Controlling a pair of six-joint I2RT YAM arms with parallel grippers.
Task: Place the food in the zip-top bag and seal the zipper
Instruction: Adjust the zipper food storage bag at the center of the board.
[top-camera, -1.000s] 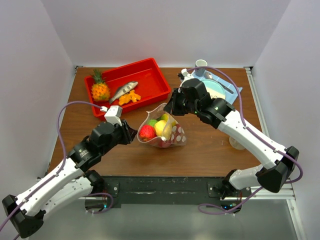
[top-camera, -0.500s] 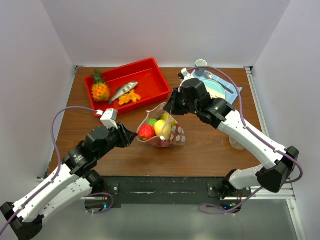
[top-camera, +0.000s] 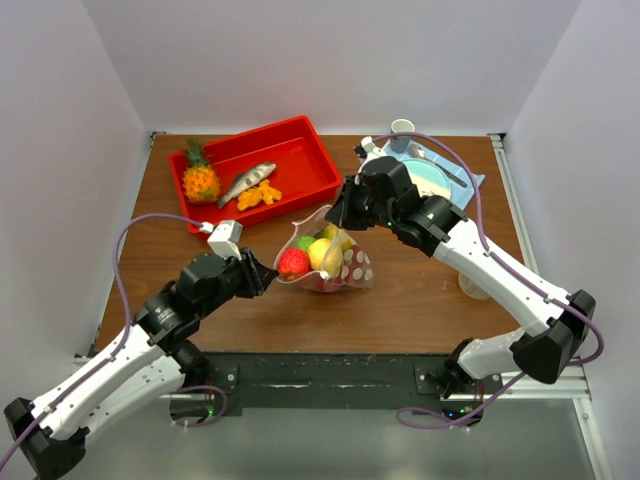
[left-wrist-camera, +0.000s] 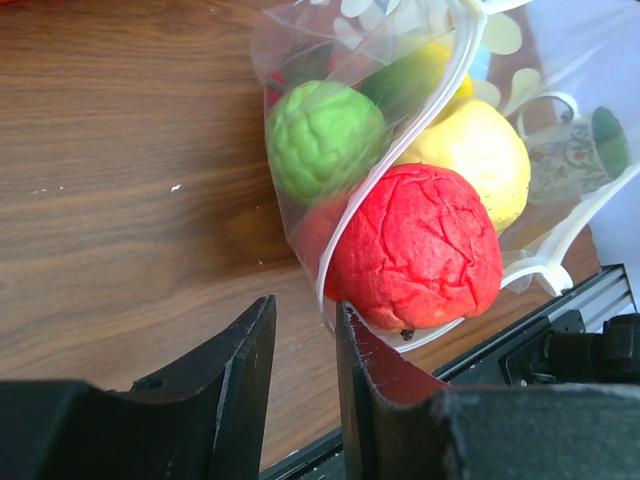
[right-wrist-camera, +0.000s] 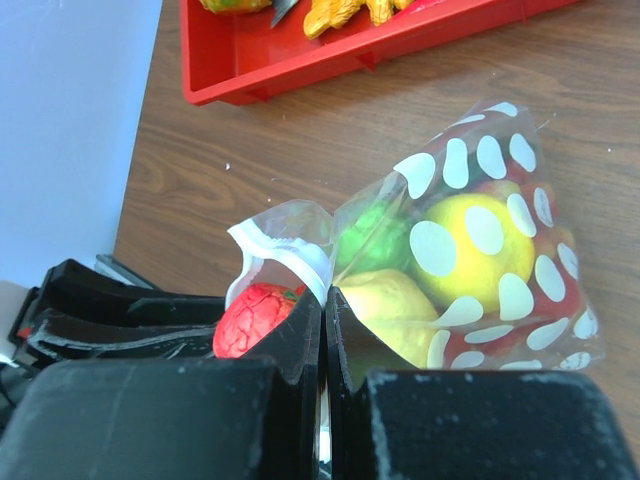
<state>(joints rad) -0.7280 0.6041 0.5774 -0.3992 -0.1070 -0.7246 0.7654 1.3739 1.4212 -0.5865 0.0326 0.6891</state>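
The zip-top bag (top-camera: 340, 272) lies in the middle of the wooden table (top-camera: 430, 290), near the red tray (top-camera: 300, 160), its mouth open and the food (top-camera: 318, 255) inside. The right gripper (right-wrist-camera: 322, 308) has its fingers pressed together on the zipper (right-wrist-camera: 285, 250) at the bag's far rim. The left gripper (left-wrist-camera: 302, 345), jaws slightly parted and gripping nothing, sits just beside the near rim, close to a round red fruit (left-wrist-camera: 415, 250).
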